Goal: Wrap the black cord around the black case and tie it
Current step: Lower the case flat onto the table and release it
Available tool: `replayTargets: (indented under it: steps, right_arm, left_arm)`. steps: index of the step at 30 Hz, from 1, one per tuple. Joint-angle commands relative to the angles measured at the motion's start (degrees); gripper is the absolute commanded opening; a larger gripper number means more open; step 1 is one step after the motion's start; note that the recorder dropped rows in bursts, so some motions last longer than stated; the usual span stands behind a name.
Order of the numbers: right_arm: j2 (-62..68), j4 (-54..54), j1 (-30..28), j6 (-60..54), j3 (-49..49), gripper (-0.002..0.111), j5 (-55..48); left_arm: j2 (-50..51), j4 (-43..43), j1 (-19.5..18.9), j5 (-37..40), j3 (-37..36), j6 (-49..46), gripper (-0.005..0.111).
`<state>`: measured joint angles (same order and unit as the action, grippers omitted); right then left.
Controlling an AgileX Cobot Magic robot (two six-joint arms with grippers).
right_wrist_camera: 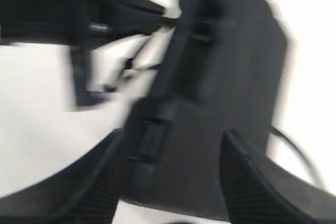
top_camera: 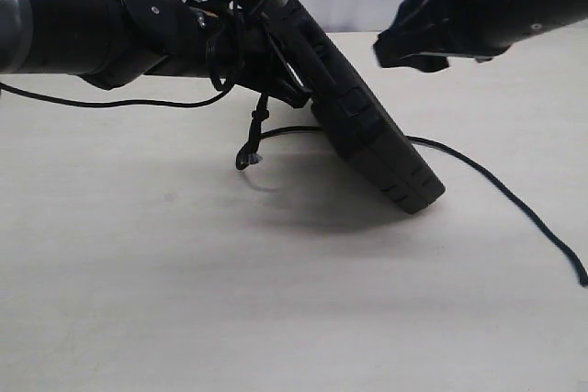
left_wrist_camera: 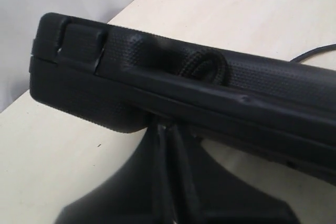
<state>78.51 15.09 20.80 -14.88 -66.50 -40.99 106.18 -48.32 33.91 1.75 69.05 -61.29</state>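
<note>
The black case (top_camera: pixel 372 140) is held tilted, its low end resting on the table and its high end in my left gripper (top_camera: pixel 292 66), which is shut on it. In the left wrist view the case (left_wrist_camera: pixel 157 85) fills the frame, with the left gripper (left_wrist_camera: pixel 168 129) clamped on its edge. The black cord (top_camera: pixel 501 188) trails from under the case to the right; a knotted piece (top_camera: pixel 255 130) hangs below the left gripper. A cord loop (left_wrist_camera: pixel 206 68) lies over the case's edge. My right gripper (top_camera: pixel 404 48) hovers open above the case (right_wrist_camera: pixel 226 66), its fingers (right_wrist_camera: pixel 252 182) spread.
The pale table (top_camera: pixel 184 300) stretches in front of the case. A thin glossy arm cable (top_camera: pixel 110 103) hangs in the air from the left arm. The cord's free end (top_camera: pixel 582 280) lies near the right edge of the exterior view.
</note>
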Motion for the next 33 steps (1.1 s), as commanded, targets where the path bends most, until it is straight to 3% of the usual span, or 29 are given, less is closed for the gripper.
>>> replayTargets:
  steps: [1,5,8,12,16,19,33]
  right_arm:
    - [0.79,-31.14,-4.29,27.50,0.38,0.049,-0.82]
    - [6.50,-17.22,-11.25,16.09,1.20,0.026,2.70]
    - [10.96,-5.27,-12.68,5.24,1.20,0.015,2.53]
    - [15.67,2.00,-12.81,-3.31,1.20,0.004,2.24]
    - [18.44,13.27,-12.81,-15.81,0.67,0.004,-1.17]
    - [18.93,17.89,-12.81,-18.34,-1.35,0.004,-5.50]
    - [17.72,18.55,-12.95,-18.31,-3.38,0.004,-3.85]
  left_arm:
    - [-0.32,-0.43,0.12,-1.42,0.70,0.19,0.000]
    - [-0.32,-0.43,1.26,-0.02,2.99,0.11,0.000]
    - [-0.32,-0.43,2.99,-0.13,4.35,-0.19,0.000]
    - [-0.32,-0.29,4.37,-1.17,6.13,-0.87,0.000]
    - [1.20,-0.29,4.46,-1.23,7.76,-0.90,0.000]
    - [3.38,-0.29,4.46,-0.96,8.94,-0.90,0.000]
    - [8.46,-0.40,5.30,3.08,15.76,-1.42,0.000]
